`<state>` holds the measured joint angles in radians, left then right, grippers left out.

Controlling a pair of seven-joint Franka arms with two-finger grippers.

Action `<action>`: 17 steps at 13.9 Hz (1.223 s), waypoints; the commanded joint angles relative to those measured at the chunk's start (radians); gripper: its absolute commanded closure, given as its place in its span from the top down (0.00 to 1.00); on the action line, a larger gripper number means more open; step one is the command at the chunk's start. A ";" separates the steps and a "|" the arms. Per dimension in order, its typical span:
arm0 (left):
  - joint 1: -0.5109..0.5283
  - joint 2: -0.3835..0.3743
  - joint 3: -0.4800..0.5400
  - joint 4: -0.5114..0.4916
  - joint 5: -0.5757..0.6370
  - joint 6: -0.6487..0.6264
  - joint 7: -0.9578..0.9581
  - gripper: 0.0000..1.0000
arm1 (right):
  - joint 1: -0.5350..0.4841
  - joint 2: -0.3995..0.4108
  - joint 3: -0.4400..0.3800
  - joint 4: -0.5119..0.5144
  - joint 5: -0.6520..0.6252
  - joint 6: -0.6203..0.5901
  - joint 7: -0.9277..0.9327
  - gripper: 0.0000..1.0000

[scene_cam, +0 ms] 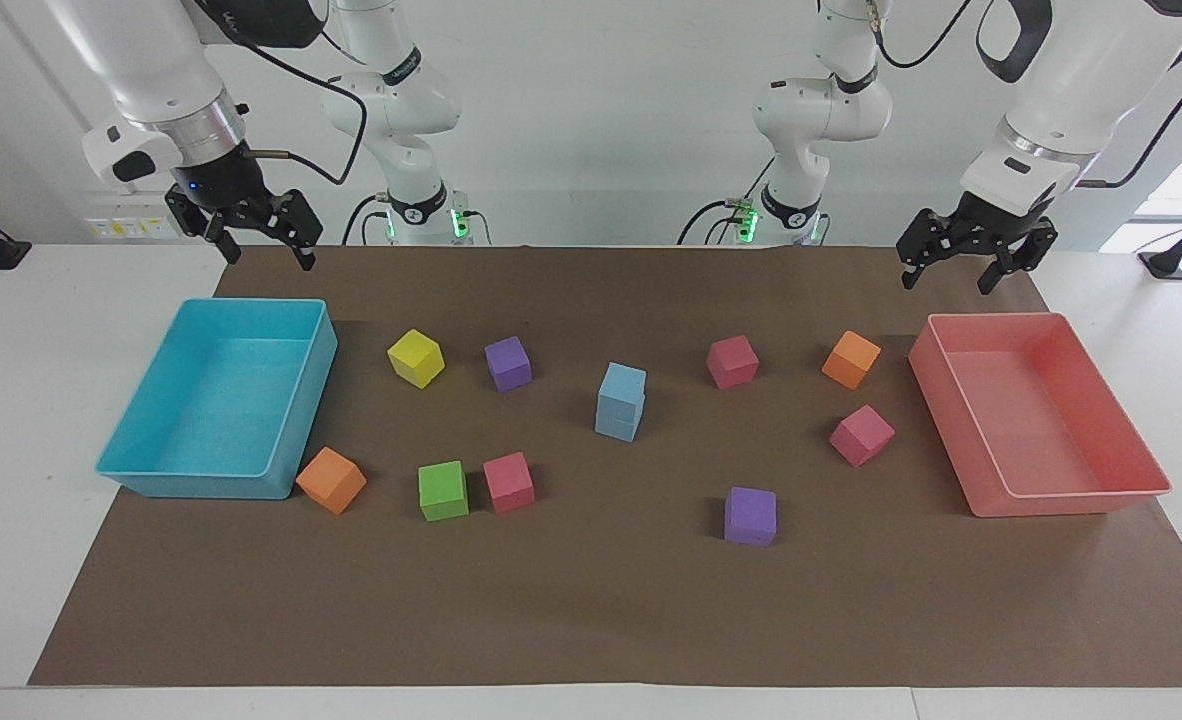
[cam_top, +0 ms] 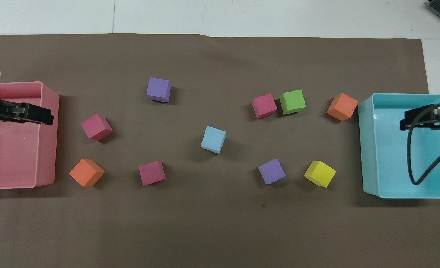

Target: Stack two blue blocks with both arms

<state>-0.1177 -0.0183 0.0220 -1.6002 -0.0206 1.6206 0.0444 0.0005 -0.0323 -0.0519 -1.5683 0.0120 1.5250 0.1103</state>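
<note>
The two blue blocks (scene_cam: pixel 620 400) stand stacked one on the other in the middle of the brown mat. From above they show as one light blue square (cam_top: pixel 213 139). No gripper touches them. My left gripper (scene_cam: pixel 945 284) is open and empty, raised over the pink tray (scene_cam: pixel 1071 500) at the left arm's end; it also shows in the overhead view (cam_top: pixel 41 115). My right gripper (scene_cam: pixel 271 260) is open and empty, raised over the turquoise tray (scene_cam: pixel 201 485) at the right arm's end; it also shows in the overhead view (cam_top: pixel 406 124).
Loose cubes lie around the stack: yellow (scene_cam: pixel 416 357), two purple (scene_cam: pixel 508 362) (scene_cam: pixel 750 516), green (scene_cam: pixel 443 490), three pink-red (scene_cam: pixel 509 482) (scene_cam: pixel 732 361) (scene_cam: pixel 861 435), two orange (scene_cam: pixel 331 480) (scene_cam: pixel 851 359). The trays sit at the two ends of the mat.
</note>
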 commanded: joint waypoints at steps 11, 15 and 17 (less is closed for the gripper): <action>0.026 0.063 -0.011 0.115 -0.013 -0.102 0.002 1.00 | 0.024 -0.018 -0.022 0.040 -0.047 -0.083 -0.053 1.00; 0.015 0.057 -0.013 0.109 -0.013 -0.080 0.003 1.00 | 0.021 -0.026 -0.026 0.036 -0.047 -0.060 -0.058 1.00; 0.015 0.055 -0.013 0.103 -0.016 -0.077 0.003 1.00 | 0.023 -0.026 -0.025 0.036 -0.047 -0.045 -0.060 1.00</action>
